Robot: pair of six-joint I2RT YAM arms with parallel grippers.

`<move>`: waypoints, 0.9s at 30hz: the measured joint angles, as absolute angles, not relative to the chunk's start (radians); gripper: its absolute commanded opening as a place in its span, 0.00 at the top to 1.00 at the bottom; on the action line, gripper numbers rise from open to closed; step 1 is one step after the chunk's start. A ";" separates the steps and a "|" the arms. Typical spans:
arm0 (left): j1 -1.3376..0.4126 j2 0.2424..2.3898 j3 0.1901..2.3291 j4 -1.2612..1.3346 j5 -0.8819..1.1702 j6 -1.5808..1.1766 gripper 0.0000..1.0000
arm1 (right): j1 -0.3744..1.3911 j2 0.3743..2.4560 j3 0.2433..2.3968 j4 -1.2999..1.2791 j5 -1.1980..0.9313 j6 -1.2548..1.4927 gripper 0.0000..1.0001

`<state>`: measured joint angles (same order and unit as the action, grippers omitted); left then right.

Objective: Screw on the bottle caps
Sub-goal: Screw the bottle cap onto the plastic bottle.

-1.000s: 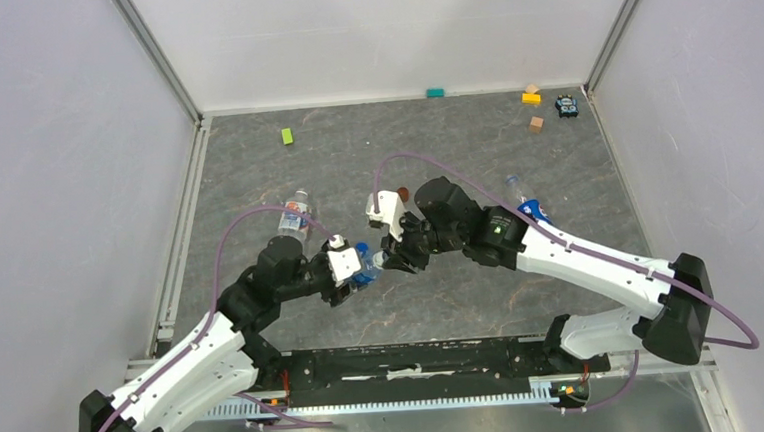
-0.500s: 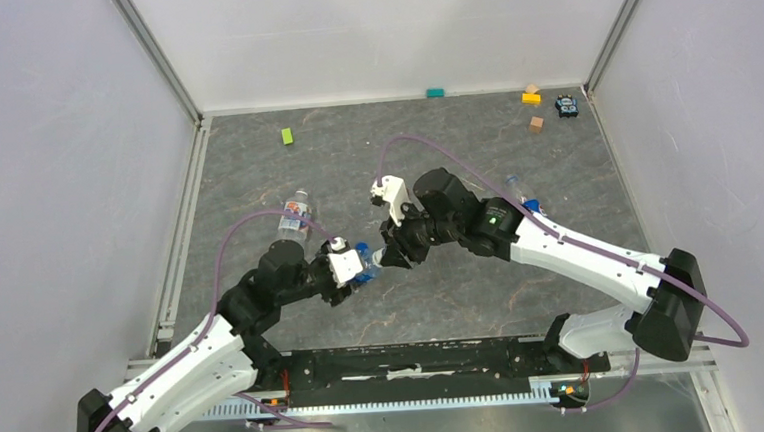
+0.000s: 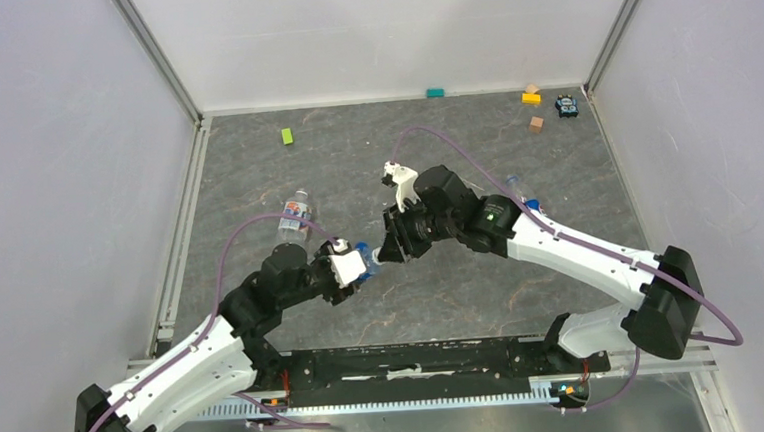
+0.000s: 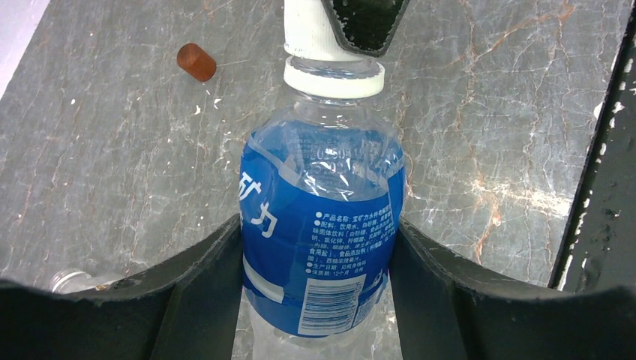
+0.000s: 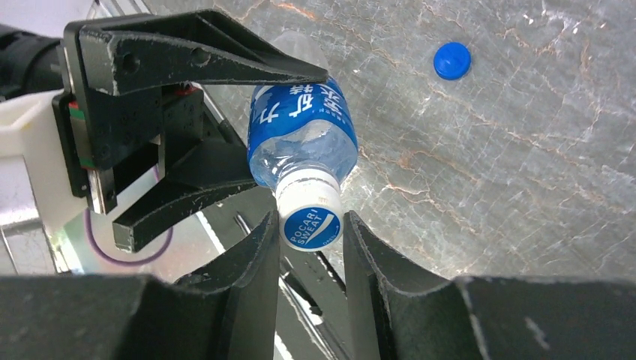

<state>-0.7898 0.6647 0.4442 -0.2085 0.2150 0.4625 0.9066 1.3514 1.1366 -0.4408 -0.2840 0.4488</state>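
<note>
A clear bottle with a blue label is held off the table, my left gripper shut on its labelled body. A white cap with a blue top sits on that bottle's neck, and my right gripper is shut on it. From above, both grippers meet at the table's middle, left gripper, right gripper. A solid blue cap lies loose on the table. A second bottle lies at left; a third bottle is partly hidden behind my right arm.
A red-brown disc lies on the grey table beyond the held bottle. Toy blocks sit near the back wall: green, teal, yellow, tan, plus a small dark toy. White walls enclose three sides.
My right wrist has rotated around the cap, its white camera mount swinging up and to the right. The left arm and the bottle have barely moved.
</note>
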 measured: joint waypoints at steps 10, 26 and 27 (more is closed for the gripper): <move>-0.808 0.665 0.433 -0.210 0.165 0.468 0.98 | 0.908 1.352 1.093 -0.400 -0.231 0.656 0.77; -0.833 0.665 0.430 -0.134 0.204 0.477 0.98 | 0.914 1.275 1.076 -0.370 -0.124 0.706 0.16; -0.833 0.667 0.430 -0.131 0.209 0.477 0.98 | 0.914 1.255 1.076 -0.368 -0.114 0.691 0.15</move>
